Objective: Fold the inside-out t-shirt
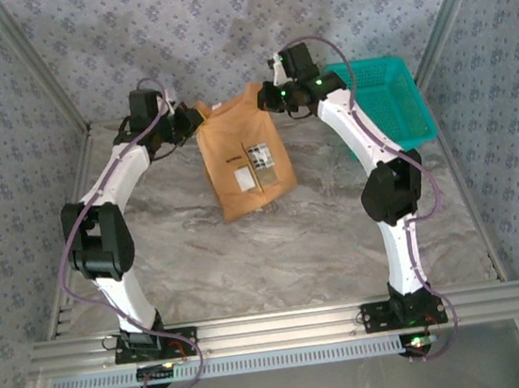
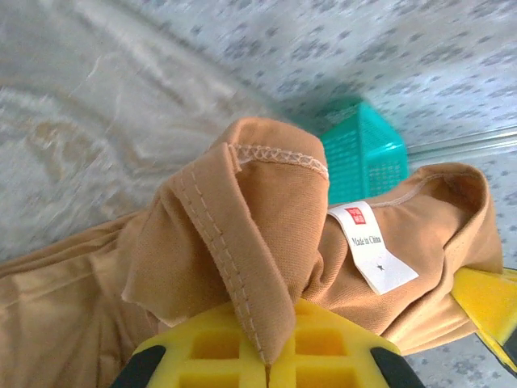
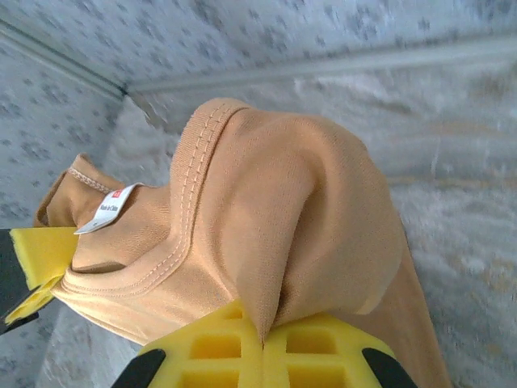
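Note:
The inside-out t-shirt (image 1: pixel 243 153) is tan and hangs as a broad panel above the marble table, with a white printed patch (image 1: pixel 257 156) on top. Both grippers hold its far end by the collar. My left gripper (image 1: pixel 195 118) is shut on a stitched seam fold of the t-shirt (image 2: pixel 242 234), the cloth pinched between the yellow pads (image 2: pixel 271 364). A small white label (image 2: pixel 373 246) hangs just to the right. My right gripper (image 1: pixel 265 97) is shut on another fold of the t-shirt (image 3: pixel 275 210), with its pads (image 3: pixel 264 343) pressed together on the cloth.
A teal basket (image 1: pixel 383 103) stands at the back right of the table, close behind the right arm, and the same teal basket (image 2: pixel 361 153) appears past the collar. Patterned walls and metal frame rails (image 1: pixel 276 324) enclose the table.

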You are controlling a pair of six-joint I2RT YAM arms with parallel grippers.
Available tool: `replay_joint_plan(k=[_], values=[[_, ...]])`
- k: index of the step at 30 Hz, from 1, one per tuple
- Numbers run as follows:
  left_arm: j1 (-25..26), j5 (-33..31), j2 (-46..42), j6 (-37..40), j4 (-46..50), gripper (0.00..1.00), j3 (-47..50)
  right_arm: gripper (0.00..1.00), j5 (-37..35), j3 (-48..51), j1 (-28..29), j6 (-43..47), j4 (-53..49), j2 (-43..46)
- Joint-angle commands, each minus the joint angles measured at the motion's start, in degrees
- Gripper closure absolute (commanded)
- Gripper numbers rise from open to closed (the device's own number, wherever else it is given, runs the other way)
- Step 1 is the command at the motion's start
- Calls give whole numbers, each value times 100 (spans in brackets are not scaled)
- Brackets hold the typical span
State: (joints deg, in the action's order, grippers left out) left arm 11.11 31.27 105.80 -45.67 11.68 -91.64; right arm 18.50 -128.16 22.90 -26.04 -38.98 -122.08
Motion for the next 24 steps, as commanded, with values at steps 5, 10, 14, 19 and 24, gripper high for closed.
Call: replay_joint_plan(k=[5,10,14,19,24], values=[[58,-109,-545,4,-234,100,27,100,225,233,-70,187,183,459],[101,23,-160,-151,-256,100,247,99,384,578,-127,65,389,148],[111,-83,64,-216,-368,100,392,99,412,546,-134,42,427,-281],[60,-313,366,-139,-295,100,395,99,493,-11,-189,-37,335,-959],[-37,-603,757,-57,-195,100,422,99,582,-953,-219,-87,110,-1814]])
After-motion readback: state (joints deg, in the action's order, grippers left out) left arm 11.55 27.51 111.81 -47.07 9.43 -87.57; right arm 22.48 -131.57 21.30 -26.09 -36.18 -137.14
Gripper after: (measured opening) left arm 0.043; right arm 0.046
